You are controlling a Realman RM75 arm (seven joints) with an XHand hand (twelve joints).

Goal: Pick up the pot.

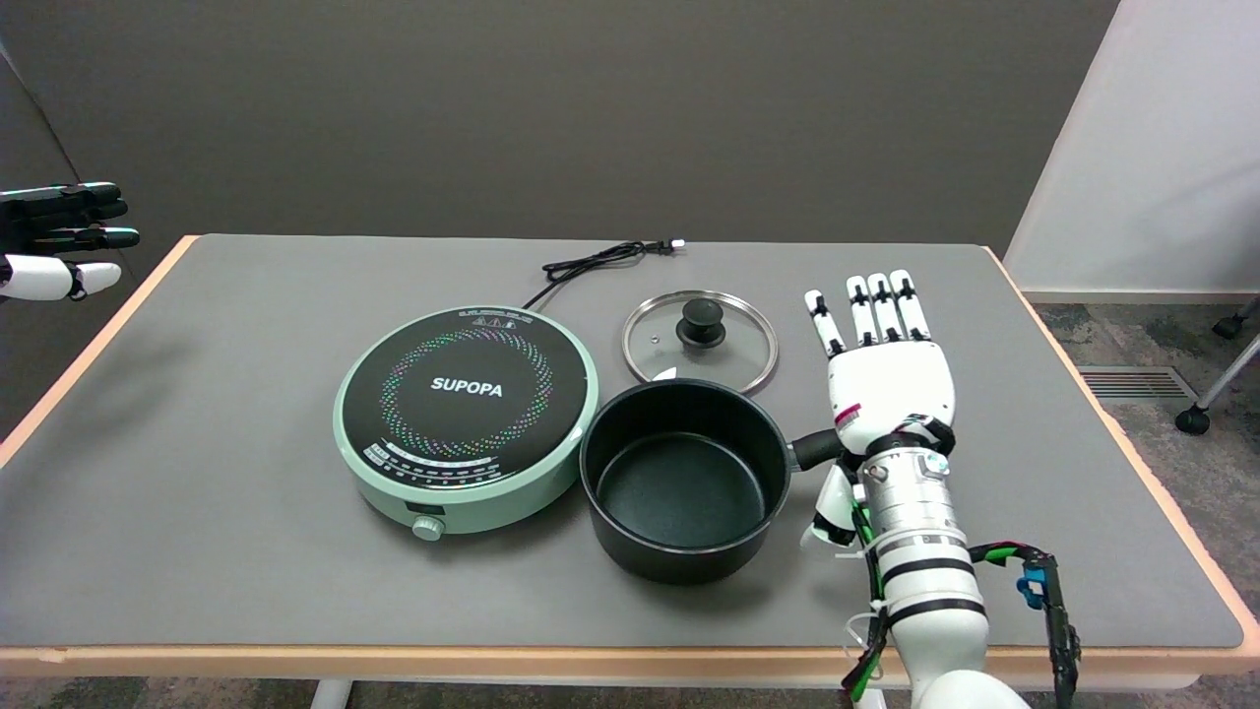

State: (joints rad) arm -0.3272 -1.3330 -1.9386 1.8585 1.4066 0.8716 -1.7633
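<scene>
A black pot (684, 480) stands upright and empty on the grey table mat, near the front, with its black handle (815, 449) pointing right. My right hand (886, 379) hovers over the outer end of that handle, back of the hand up, fingers (871, 310) stretched straight toward the far side and slightly apart. The thumb (832, 507) hangs down on the near side of the handle. The hand holds nothing. The handle's far end is hidden under the palm and wrist.
A mint-green round induction cooker (466, 417) sits just left of the pot, nearly touching it, its cord (600, 259) trailing to the back. A glass lid (700, 341) with a black knob lies flat behind the pot. The table's right edge (1102, 414) is close by.
</scene>
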